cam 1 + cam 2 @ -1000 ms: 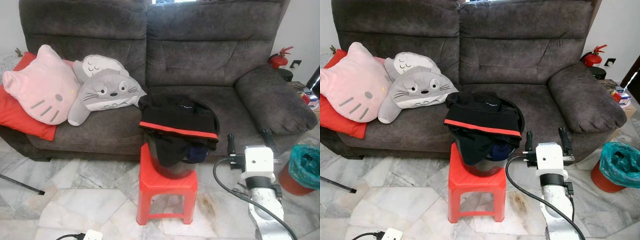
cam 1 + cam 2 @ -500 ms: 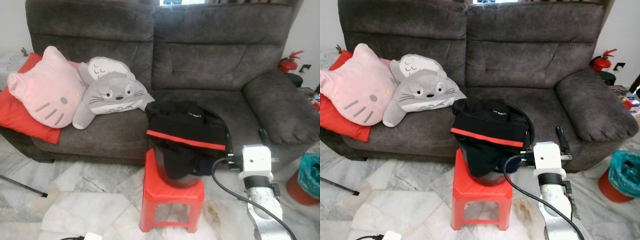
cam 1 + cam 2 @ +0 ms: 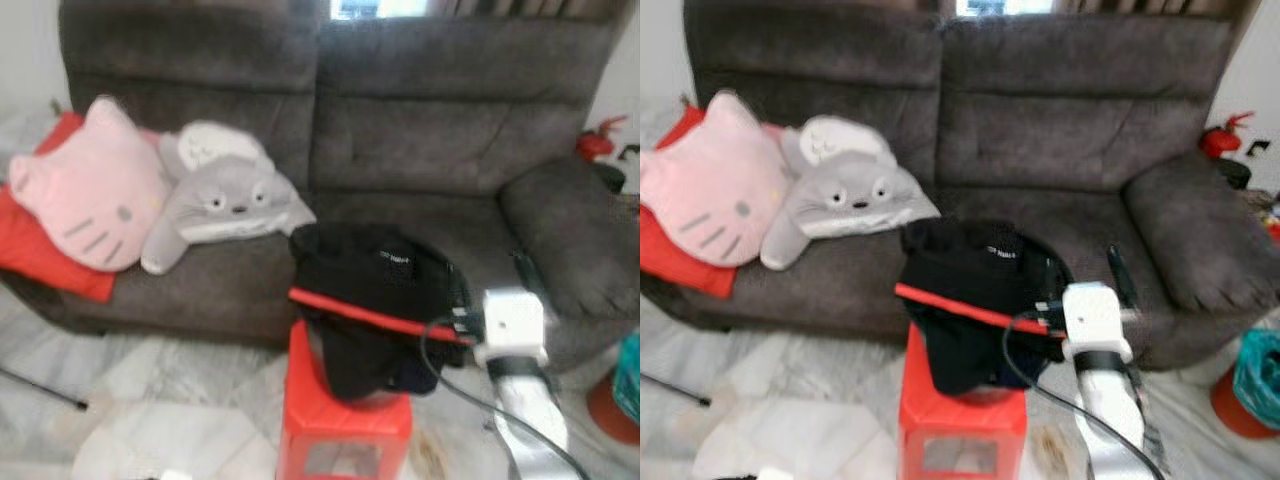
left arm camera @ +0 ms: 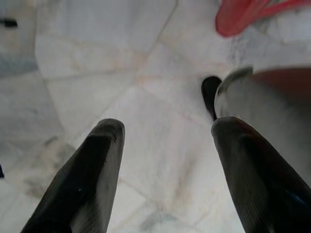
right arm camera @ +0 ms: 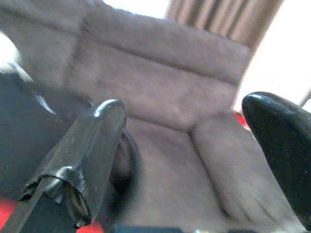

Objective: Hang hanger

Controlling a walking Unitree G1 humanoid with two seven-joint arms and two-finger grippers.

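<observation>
While the right gripper (image 3: 1086, 272) is raised with its 2 fingers spread wide beside black clothing (image 3: 372, 290) heaped on a bucket atop a red stool (image 3: 345, 440), no hanger can be made out; the left gripper (image 4: 167, 160) hangs open over marble floor (image 4: 97, 73).

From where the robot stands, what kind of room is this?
Most likely a home living room: a big grey sofa with cartoon cushions, a marble tile floor, and a red plastic stool holding a basket of dark clothes.
</observation>
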